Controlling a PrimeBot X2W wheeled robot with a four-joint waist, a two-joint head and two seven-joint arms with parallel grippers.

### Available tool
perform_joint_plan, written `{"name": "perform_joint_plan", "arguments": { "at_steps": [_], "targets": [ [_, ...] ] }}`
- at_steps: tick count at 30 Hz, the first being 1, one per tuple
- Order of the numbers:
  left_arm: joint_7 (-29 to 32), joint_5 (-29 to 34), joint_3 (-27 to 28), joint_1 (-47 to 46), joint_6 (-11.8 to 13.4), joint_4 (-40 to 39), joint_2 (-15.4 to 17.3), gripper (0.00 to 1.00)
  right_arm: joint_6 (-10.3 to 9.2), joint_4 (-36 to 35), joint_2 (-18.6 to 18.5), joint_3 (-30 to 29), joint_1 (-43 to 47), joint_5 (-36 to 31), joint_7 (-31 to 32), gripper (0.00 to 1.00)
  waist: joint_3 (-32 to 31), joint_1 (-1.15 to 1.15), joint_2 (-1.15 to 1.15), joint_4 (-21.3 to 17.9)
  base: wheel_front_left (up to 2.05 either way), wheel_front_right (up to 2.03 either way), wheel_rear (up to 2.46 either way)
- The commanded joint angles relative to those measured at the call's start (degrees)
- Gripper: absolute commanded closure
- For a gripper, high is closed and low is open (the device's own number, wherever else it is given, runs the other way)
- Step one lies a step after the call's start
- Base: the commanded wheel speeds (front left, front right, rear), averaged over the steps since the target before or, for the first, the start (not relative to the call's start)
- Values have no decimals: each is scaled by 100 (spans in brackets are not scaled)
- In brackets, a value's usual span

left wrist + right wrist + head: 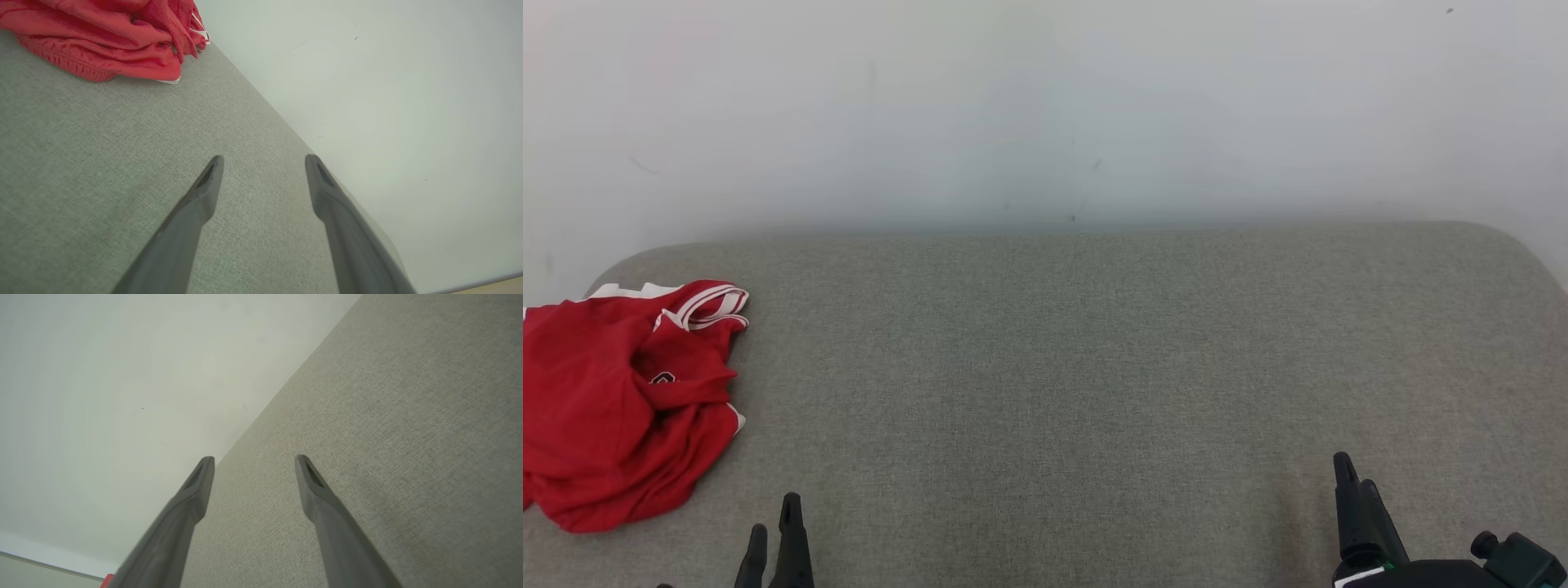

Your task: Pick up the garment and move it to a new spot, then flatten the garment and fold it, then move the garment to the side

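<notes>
Garment [621, 400], head view: one, red, crumpled at the left edge of the grey surface [1094, 367]. Apparently not yet picked up; moving, flattening, folding and setting aside all left. Two claws: left gripper [774, 518] near it, right gripper [1356, 474] well apart. Left wrist view: spread, empty, short of the cloth. Right wrist view: spread, empty.

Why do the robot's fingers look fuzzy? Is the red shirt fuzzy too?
Left wrist view: the left gripper's fingers sit near the lens, so they blur; the garment looks grainy. Right wrist view: the right gripper's fingers blur too. Head view: garment crisp, light soft, few shadows.
</notes>
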Motion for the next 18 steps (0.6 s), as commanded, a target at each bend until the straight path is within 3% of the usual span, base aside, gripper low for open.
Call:
{"name": "perform_joint_plan", "arguments": {
  "at_steps": [1,18],
  "targets": [
    [-63,254,-15,28,16,-111,35,0,18,-57,-52,48,-11,-267,-54,0,-5,0,0,5,0,0,0],
    [-334,1975,-193,141,157,-164,41,0,22,39,-129,140,160,-1797,-207,0,-42,0,0,30,0,0,0]
  ]
}}
